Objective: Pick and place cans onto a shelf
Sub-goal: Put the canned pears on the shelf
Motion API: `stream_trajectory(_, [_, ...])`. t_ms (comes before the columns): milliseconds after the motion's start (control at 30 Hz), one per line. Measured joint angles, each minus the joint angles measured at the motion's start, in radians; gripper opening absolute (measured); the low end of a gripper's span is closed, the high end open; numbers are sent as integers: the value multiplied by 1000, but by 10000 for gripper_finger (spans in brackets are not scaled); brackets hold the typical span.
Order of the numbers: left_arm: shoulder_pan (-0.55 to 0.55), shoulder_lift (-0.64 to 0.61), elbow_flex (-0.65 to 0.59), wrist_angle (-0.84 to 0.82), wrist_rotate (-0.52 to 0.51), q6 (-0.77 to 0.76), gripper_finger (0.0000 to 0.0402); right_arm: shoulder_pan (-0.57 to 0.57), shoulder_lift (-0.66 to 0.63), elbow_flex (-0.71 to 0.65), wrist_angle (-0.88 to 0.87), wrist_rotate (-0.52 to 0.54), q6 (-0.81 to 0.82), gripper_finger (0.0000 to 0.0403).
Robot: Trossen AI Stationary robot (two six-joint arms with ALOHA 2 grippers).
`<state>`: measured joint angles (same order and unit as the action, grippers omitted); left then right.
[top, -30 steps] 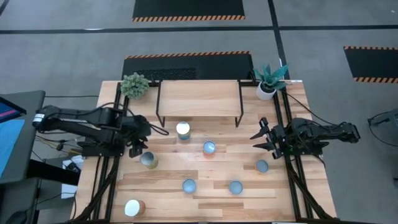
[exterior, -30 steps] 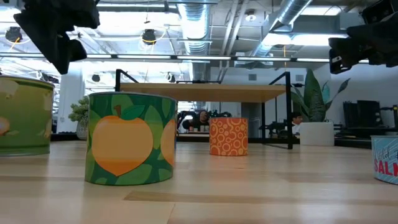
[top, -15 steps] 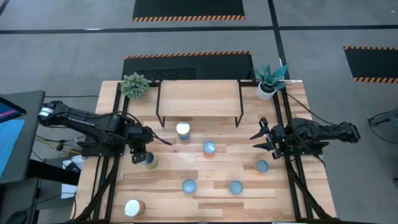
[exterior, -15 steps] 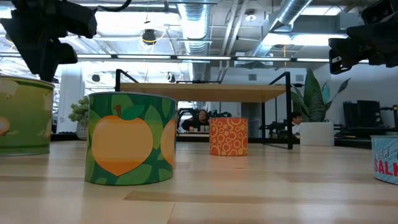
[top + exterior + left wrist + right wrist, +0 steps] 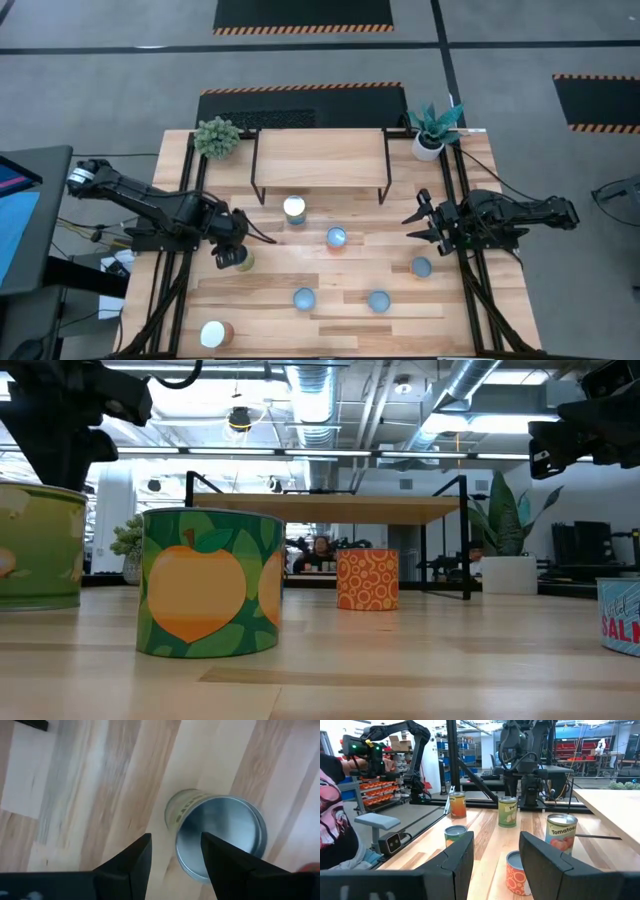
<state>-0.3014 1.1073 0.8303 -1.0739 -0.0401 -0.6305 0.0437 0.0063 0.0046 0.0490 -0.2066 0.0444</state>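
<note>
Several cans stand upright on their bases on the striped wooden table. The shelf (image 5: 320, 160), a light-wood board on black legs, stands at the far middle. My left gripper (image 5: 175, 861) hangs open, pointing down, just above a can with a silver top and a yellow-green label (image 5: 220, 836). The can sits off to one side of the gap, partly behind one finger. In the high view that gripper (image 5: 227, 256) covers part of the can (image 5: 244, 262). My right gripper (image 5: 424, 222) waits open and level at the table's right side.
Other cans stand at the middle (image 5: 294, 208), (image 5: 336, 237), toward the right (image 5: 421, 267) and near the front (image 5: 304, 297), (image 5: 378, 300), (image 5: 215, 334). Two potted plants (image 5: 216, 136), (image 5: 432, 128) flank the shelf. A person's sleeve (image 5: 335, 820) shows beyond the table.
My left gripper has moved toward the table's near edge and down, to a spot over the yellow-green can, and has rolled its wrist on the way. Its fingers have stayed open. No can has moved.
</note>
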Motion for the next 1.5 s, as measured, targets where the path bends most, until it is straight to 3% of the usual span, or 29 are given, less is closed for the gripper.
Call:
stream_trajectory(833, [-7, 58, 3, -9, -28, 2, 156, 0, 0, 0, 0, 0, 0, 182])
stream_trajectory(1333, [-7, 57, 2, -9, -28, 6, 9, 0, 0, 0, 0, 0, 0, 182])
stream_trajectory(1500, [-7, 57, 2, -9, -30, 23, 4, 0, 0, 0, 0, 0, 0, 182])
